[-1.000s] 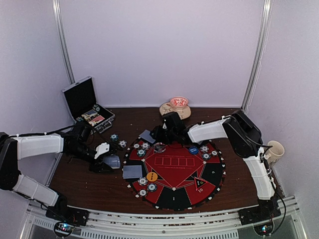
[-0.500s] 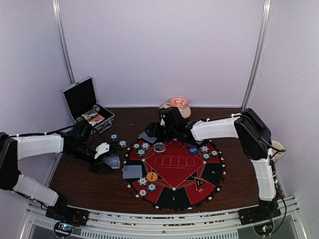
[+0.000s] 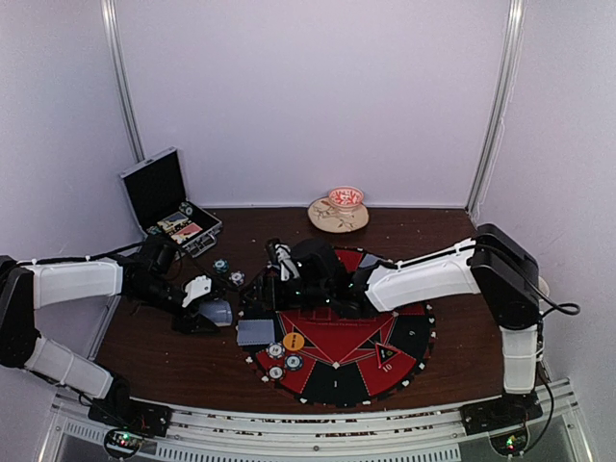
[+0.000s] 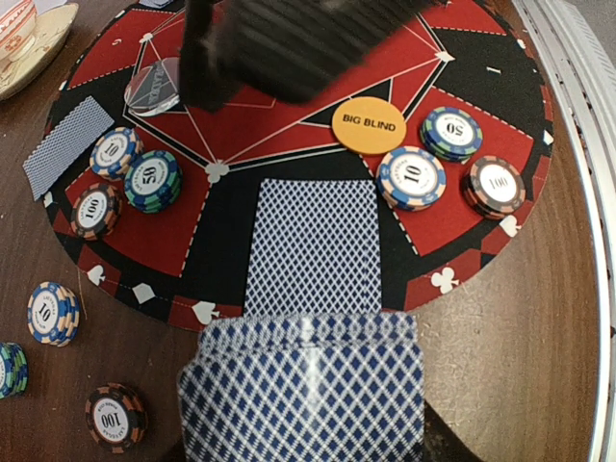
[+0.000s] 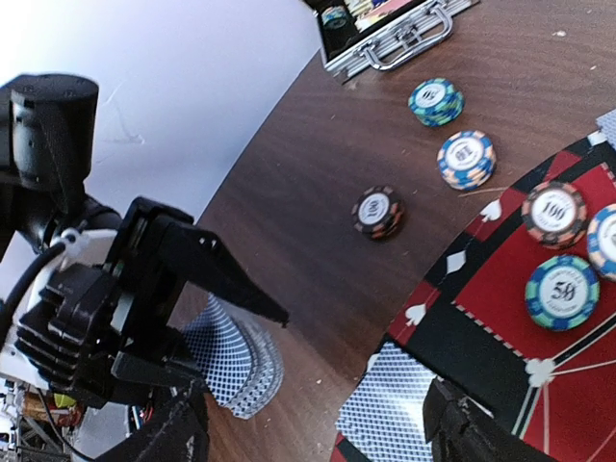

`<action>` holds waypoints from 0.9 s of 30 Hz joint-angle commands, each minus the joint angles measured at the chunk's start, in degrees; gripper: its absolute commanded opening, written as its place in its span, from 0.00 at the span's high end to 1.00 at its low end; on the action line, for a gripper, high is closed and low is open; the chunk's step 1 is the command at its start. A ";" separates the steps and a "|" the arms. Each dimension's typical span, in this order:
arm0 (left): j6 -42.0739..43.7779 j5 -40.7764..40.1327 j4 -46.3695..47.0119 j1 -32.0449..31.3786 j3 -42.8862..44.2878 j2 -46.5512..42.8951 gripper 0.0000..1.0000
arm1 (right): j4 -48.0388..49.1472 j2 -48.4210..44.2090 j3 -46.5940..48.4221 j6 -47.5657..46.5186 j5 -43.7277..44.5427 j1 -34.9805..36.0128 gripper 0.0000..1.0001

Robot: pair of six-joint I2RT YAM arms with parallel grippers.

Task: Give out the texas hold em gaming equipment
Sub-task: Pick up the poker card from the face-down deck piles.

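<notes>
- White walls close in a dark brown wooden table [image 3: 154,356]. A round red-and-black mat [image 3: 337,385] lies at its middle, and an open black silver-edged case [image 3: 159,192] stands at the far left corner.
- The left pincer [image 3: 212,313] hovers just left of the mat, clamped on a fanned stack of blue-patterned playing cards [image 4: 303,395].
- The right pincer [image 5: 318,433] reaches over the mat's far-left part — fingers spread wide, nothing between them.
- A single blue-backed card [image 4: 313,245] lies face down at the mat's left edge, with an orange "BIG BLIND" disc [image 4: 369,125] and three striped round poker chips [image 4: 411,178] beside it.
- Three more chips [image 4: 152,180] sit further along the rim next to another card [image 4: 65,159].
- Three loose chips [image 5: 466,159] rest on bare wood between the mat and the case.
</notes>
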 commanded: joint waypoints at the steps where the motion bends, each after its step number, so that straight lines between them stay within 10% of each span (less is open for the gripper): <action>1: 0.22 1.02 0.97 0.19 0.08 -0.33 0.48 | 3.53 2.96 1.86 1.11 -3.30 1.56 0.20; 27: 0.32 1.12 0.96 0.18 0.09 -0.33 0.48 | 0.00 14.86 16.04 3.33 -6.03 4.11 0.18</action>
